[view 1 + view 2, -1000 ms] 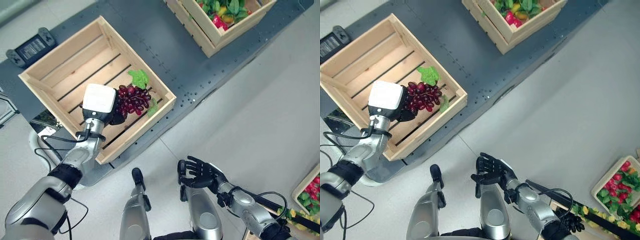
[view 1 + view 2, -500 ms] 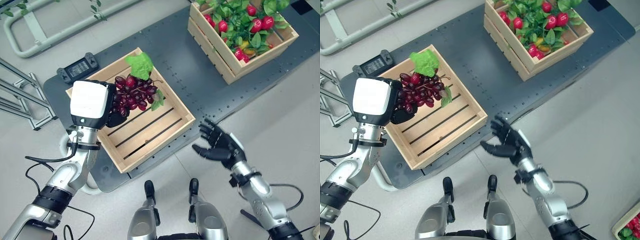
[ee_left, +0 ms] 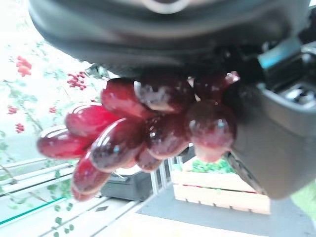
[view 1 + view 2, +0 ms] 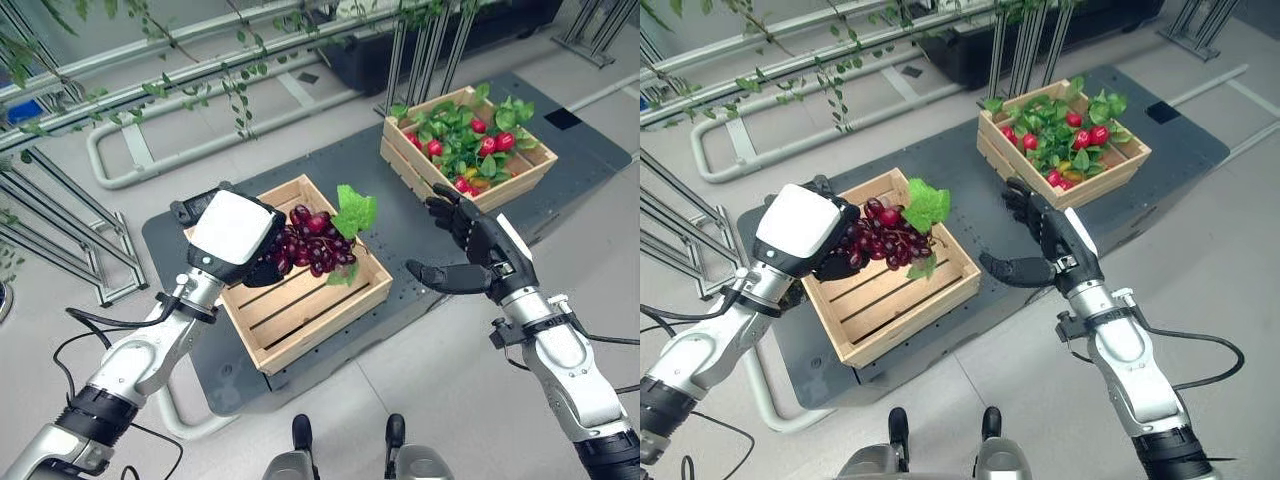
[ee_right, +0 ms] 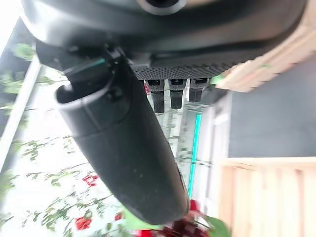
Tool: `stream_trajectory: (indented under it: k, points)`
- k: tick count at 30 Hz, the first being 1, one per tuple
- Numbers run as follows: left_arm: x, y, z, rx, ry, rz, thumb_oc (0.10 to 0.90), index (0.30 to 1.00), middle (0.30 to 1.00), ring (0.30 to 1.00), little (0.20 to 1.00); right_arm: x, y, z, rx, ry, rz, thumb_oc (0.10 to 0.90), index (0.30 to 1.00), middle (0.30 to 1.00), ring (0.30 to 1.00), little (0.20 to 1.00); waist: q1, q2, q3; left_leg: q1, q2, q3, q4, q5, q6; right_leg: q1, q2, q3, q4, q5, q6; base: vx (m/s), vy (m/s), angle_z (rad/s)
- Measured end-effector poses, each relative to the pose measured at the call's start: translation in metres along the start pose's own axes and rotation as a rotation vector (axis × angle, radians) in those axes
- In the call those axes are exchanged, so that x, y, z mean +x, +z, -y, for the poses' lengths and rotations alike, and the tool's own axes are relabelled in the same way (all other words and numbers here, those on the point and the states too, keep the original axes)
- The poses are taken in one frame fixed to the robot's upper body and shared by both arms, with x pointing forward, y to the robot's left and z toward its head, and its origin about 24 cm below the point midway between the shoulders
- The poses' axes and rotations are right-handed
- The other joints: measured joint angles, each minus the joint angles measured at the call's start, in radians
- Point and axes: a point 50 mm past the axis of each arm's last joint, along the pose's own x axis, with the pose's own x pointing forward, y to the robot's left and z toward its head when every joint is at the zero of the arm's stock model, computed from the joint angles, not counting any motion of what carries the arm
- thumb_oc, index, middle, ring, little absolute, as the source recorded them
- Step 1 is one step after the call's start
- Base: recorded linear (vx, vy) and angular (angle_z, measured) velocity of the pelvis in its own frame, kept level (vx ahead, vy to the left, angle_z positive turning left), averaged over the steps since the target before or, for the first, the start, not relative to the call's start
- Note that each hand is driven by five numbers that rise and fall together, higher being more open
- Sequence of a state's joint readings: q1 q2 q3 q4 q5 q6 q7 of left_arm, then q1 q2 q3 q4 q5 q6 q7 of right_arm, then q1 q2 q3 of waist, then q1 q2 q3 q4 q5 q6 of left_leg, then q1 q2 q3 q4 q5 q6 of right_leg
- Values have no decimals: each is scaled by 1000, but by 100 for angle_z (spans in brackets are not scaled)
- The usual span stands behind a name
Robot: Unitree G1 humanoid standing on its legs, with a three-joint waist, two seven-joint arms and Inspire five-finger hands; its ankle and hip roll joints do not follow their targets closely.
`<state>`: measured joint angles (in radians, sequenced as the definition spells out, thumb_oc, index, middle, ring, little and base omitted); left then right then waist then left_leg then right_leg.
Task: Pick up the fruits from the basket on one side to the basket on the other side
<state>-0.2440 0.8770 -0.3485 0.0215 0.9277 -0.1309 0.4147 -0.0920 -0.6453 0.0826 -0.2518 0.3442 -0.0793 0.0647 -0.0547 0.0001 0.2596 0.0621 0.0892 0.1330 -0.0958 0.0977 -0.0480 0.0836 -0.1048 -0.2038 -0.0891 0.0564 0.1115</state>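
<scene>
Dark grey platform (image 4: 410, 225) lies on a pale tiled floor (image 4: 440, 370), carrying two wooden crates. Behind it, at the upper left of the frame, run grey metal rails (image 4: 150, 165) hung with green vines (image 4: 235, 85). The slatted crate (image 4: 305, 300) sits mid-frame; the far crate (image 4: 465, 145), upper right, is full of leaves and red fruits. The left robot hand (image 4: 262, 268) is clamped on a bunch of dark red grapes (image 4: 315, 245) with a green leaf, held above the slatted crate. The right robot hand (image 4: 470, 245) hangs spread apart between the crates. Since half a second ago the grapes sit higher and further right, and the right robot hand has risen; the camera has tilted up too.
</scene>
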Motion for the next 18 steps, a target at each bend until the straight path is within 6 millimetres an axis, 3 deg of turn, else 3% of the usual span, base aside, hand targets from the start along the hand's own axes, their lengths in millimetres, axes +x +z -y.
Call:
stream_trajectory:
  k: [3,8,18]
  points:
    - [0,3,1,-11,-34,26,400,300,300,300,300,3,15,1,-79,36,50,800,900,900,900,900,15,0,-7,4,-1,-3,0,1,-1,5,-1,-1,0,1,1,0,0,0]
    - [0,3,3,-39,-63,13,400,300,300,300,300,7,21,-6,-165,198,42,800,900,900,900,900,31,-3,-24,4,-3,-9,0,1,-1,9,0,-6,0,1,1,7,-15,3]
    - [1,5,1,-56,-71,17,400,300,300,300,300,9,10,-33,-128,411,-30,800,900,900,900,900,42,-40,-50,7,-4,-14,0,1,-1,15,-1,-10,0,0,1,2,-1,0]
